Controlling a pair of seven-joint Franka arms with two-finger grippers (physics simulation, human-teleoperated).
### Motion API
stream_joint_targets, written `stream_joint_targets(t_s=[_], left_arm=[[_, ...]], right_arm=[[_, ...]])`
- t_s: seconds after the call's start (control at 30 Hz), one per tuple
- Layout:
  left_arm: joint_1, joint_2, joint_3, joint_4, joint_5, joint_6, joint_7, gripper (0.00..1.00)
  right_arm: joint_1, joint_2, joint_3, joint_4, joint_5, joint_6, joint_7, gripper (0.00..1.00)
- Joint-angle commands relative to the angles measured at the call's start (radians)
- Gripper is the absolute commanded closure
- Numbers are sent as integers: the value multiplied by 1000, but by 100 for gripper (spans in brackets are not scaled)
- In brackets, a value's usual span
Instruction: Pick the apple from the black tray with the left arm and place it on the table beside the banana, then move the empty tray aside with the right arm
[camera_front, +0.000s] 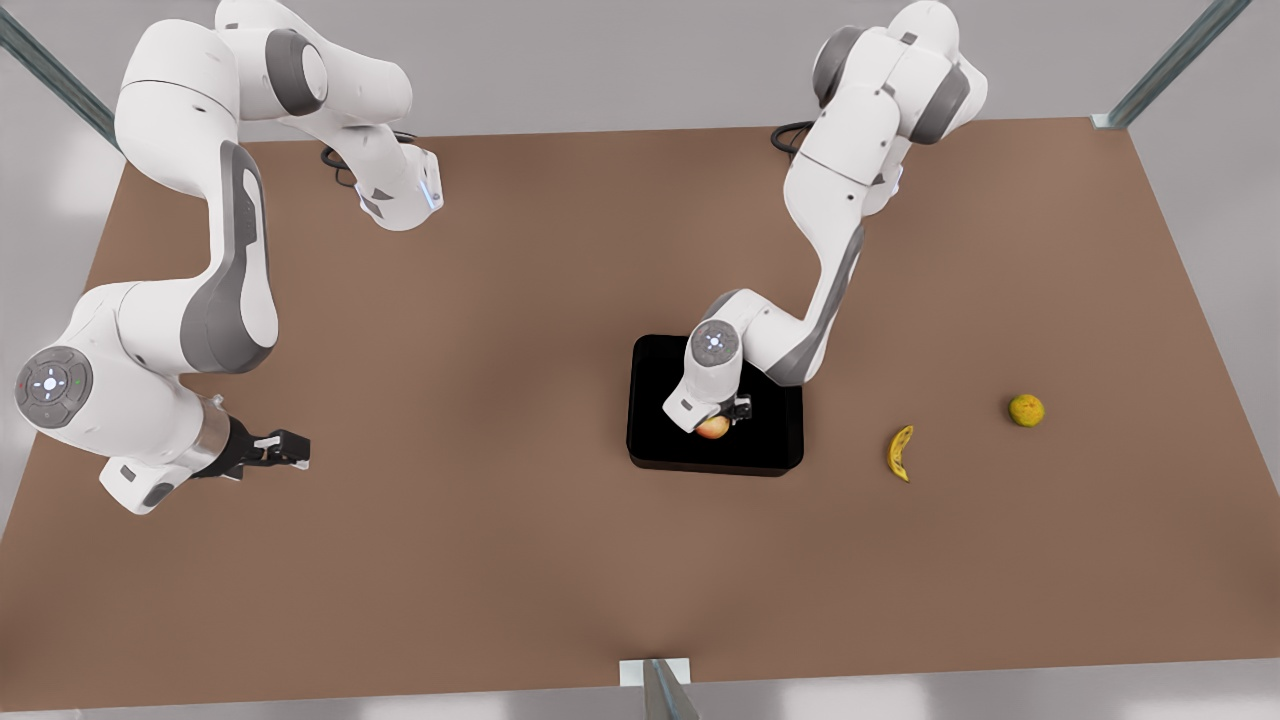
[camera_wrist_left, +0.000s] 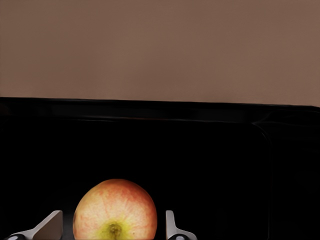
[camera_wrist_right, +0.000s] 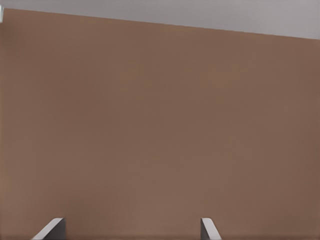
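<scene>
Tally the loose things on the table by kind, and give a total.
Apple: 1, on the black tray, between the left tool's open fingers
Banana: 1
Yellow-green round fruit: 1
Black tray: 1
Total: 4

Soft, even overhead light; faint shadows on the table (camera_front: 480, 560), no glare.

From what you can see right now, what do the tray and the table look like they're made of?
The black tray looks like glossy plastic or lacquered material: its rim catches a faint sheen in the left wrist view, though the exact material is open. The table looks like matte brown board or laminate: flat, even colour, no grain or glare. The left gripper is open around the apple; the right gripper waits open.
</scene>
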Motion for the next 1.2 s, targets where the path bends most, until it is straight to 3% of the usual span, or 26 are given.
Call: stream_joint_targets(t_s=[0.0,0.4,0.5,0.57,0.63,0.7,0.8,0.97,1.1,1.17], left_arm=[[1,-3,0,-18,64,46,-139,0],[2,11,0,-52,67,110,-152,0],[4,14,2,-54,67,108,-152,19],[4,1,3,-54,68,89,-142,17],[1,-81,3,-51,68,-69,-114,16],[71,-173,8,-41,56,-235,64,15],[301,-235,9,-26,31,-373,545,15],[619,-109,5,-24,15,-217,932,15],[663,-16,8,29,11,-165,981,15],[712,6,8,54,10,-152,1059,14]], right_arm=[[0,0,0,1,1,0,-3,0],[0,-2,0,1,1,0,-3,0],[0,-2,0,1,0,0,-3,0],[0,0,0,1,0,0,-3,0],[6,0,0,1,1,0,-3,0],[5,0,0,1,0,0,-3,0],[5,0,-2,1,1,0,-3,0],[6,0,-2,1,-23,-2,-3,0],[6,0,-2,1,-25,-2,-3,0],[81,13,3,2,-23,0,37,0]])
